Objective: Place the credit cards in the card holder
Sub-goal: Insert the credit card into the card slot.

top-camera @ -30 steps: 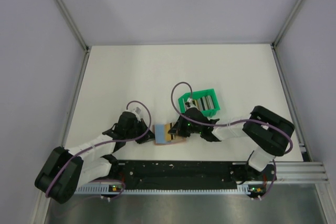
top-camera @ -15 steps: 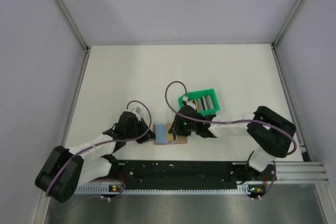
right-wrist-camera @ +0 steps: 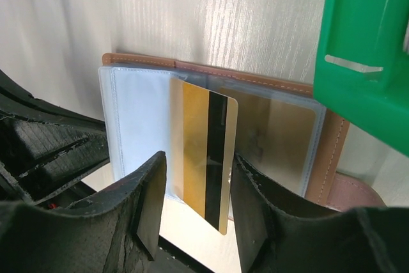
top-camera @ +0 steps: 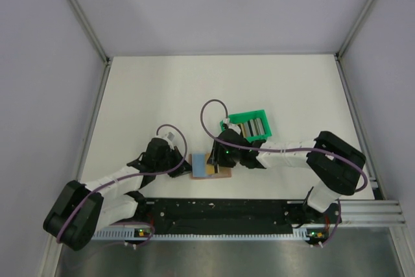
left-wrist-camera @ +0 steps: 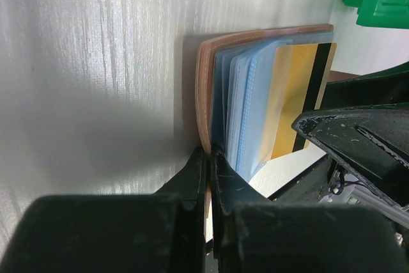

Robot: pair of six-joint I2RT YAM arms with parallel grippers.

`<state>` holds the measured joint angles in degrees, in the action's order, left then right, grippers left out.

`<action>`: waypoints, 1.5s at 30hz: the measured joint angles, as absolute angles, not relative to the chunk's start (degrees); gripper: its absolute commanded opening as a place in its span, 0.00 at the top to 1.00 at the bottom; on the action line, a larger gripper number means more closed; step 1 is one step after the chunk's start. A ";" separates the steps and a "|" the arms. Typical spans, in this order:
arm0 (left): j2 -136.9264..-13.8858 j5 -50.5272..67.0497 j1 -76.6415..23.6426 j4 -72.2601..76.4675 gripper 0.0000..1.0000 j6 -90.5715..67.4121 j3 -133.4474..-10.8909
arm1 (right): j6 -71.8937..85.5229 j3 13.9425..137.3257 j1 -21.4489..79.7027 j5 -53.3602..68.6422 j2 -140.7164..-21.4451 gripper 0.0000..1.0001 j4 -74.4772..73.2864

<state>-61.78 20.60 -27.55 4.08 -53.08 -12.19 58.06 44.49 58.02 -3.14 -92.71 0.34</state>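
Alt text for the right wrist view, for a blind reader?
A gold card with a black stripe stands partly slid into a clear sleeve of the open tan card holder, between the right claw's open fingers. A green tray fills the upper right.

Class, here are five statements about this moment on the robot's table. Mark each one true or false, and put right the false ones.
1. The card holder lies open on the table. True.
2. The gold card sits fully inside a clear sleeve. False: it is only partly in, and its near end sticks out.
3. The left gripper is clamped on the card holder's edge. True.
4. The green tray is empty. False: cards stand in it.
5. The right gripper is shut tight on the gold card. False: its jaws stand apart, one on either side of the card.
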 measured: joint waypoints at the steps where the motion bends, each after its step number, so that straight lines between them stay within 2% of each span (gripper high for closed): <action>1: -61.78 20.60 -27.55 4.10 1.00 -53.08 -12.19 | 57.93 44.82 58.02 -3.03 -92.86 0.56 0.01; 32: -62.04 20.80 -27.53 4.40 1.00 -53.08 -12.16 | 54.17 54.37 59.79 -1.39 -98.00 0.55 -11.18; 45: -62.04 20.80 -27.53 4.40 1.00 -53.08 -12.16 | 52.47 56.01 60.27 1.21 -99.83 0.55 -11.07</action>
<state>-62.04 20.80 -27.53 4.40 -53.08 -12.16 52.47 56.01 60.27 1.21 -99.83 -11.07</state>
